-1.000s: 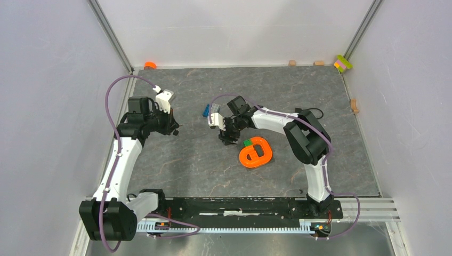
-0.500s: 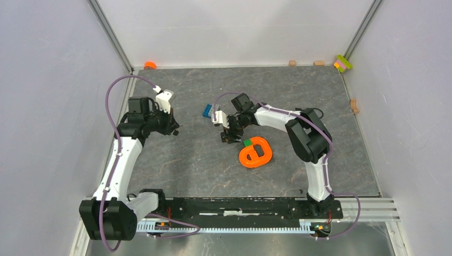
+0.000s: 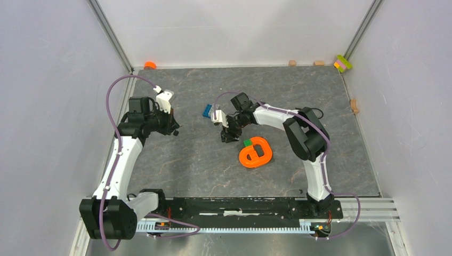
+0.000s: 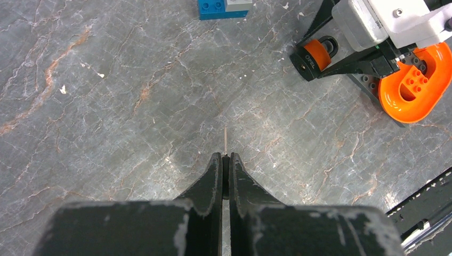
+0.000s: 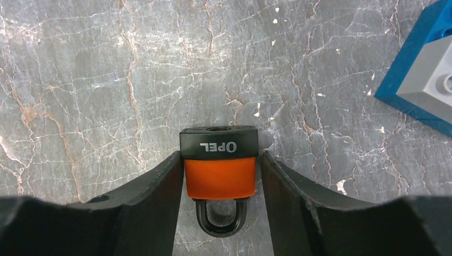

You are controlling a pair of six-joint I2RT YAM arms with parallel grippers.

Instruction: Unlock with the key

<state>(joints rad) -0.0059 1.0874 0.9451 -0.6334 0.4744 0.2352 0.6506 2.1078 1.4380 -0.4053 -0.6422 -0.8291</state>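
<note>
My left gripper (image 4: 225, 156) is shut on the key (image 4: 226, 140). Its black head is pinched between the fingers and its thin silvery blade sticks out past the tips, over bare table. In the top view this gripper (image 3: 175, 129) is at the left. My right gripper (image 5: 219, 158) is closing on the small orange padlock (image 5: 218, 176), with its black end pointing forward and its black shackle back between the fingers. In the top view the right gripper (image 3: 228, 136) is mid-table. The padlock also shows in the left wrist view (image 4: 318, 53), at the upper right, well away from the key.
An orange ring-shaped piece (image 3: 256, 152) with a green brick lies just right of the right gripper. A blue and grey brick (image 3: 208, 111) lies behind it. Small blocks (image 3: 342, 63) and an orange cap (image 3: 150, 65) sit along the table's far edge.
My right gripper has turned and shifted slightly right while open, and is now closing on the padlock. The left arm has not moved.
</note>
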